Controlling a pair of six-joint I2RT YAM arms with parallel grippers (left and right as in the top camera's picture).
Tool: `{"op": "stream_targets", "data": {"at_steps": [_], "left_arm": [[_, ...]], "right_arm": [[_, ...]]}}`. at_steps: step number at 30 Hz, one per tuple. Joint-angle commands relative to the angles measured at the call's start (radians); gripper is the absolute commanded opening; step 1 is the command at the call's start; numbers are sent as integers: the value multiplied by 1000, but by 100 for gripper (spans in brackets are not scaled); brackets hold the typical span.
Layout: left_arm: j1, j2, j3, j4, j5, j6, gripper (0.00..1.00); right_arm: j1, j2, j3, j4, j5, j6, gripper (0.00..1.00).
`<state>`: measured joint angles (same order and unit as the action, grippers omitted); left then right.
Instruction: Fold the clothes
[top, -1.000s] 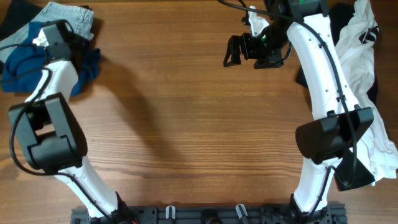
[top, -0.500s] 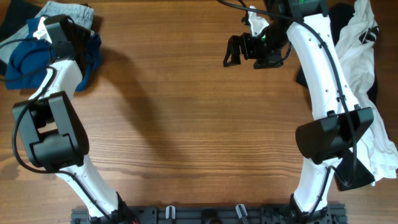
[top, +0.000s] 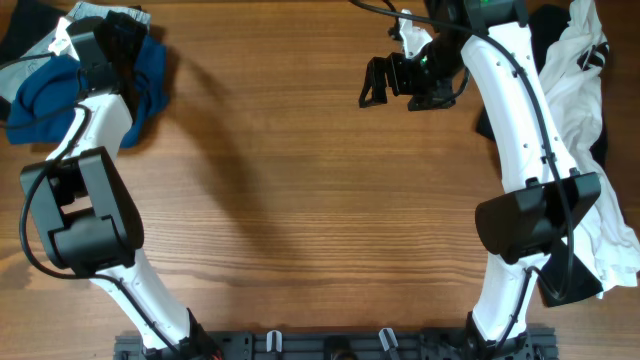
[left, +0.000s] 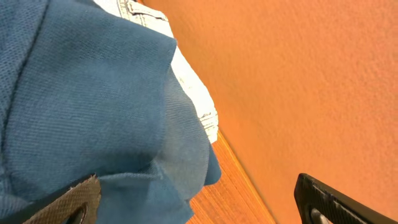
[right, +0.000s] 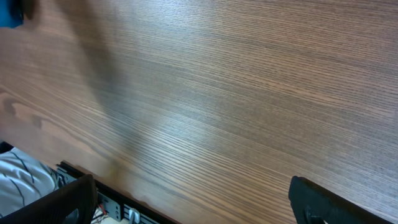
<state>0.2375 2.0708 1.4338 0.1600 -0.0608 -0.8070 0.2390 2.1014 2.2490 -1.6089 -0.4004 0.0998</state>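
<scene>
My left tool (left: 199, 200) stands with its fingers wide apart. The teal shirt (left: 81, 106) is bunched against one finger, with nothing clamped. The shirt lies crumpled in the far left corner of the counter (top: 300, 200), its heap stretching roughly side to side; I cannot tell which way the collar points. Pale denim jeans (left: 194, 93) peek out from beneath it. My right tool (right: 193, 202) hangs spread apart over the counter, well away from the shirt.

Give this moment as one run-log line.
left end effector: open, over teal shirt | right end effector: open, empty, above table
</scene>
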Motion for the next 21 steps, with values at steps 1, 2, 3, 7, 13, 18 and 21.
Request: {"op": "stream_targets", "data": {"at_steps": [1, 2, 3, 7, 13, 18, 21], "left_arm": [[-13, 7, 19, 33, 72, -12, 99], [-22, 7, 20, 59, 117, -12, 99], [-30, 7, 20, 78, 154, -12, 99], [-60, -10, 51, 89, 300, -12, 82], [-89, -104, 60, -61, 414, 3, 4], [-73, -172, 60, -319, 393, 129, 4], [-59, -237, 60, -459, 392, 236, 4]], "right_arm": [[0, -33, 20, 0, -16, -21, 100], [0, -33, 20, 0, -16, -21, 100], [0, -33, 20, 0, -16, -21, 100], [0, -33, 20, 0, -16, -21, 100], [0, -33, 20, 0, -16, -22, 100], [-1, -33, 20, 0, -14, -31, 100], [-1, -33, 20, 0, 37, -47, 100]]}}
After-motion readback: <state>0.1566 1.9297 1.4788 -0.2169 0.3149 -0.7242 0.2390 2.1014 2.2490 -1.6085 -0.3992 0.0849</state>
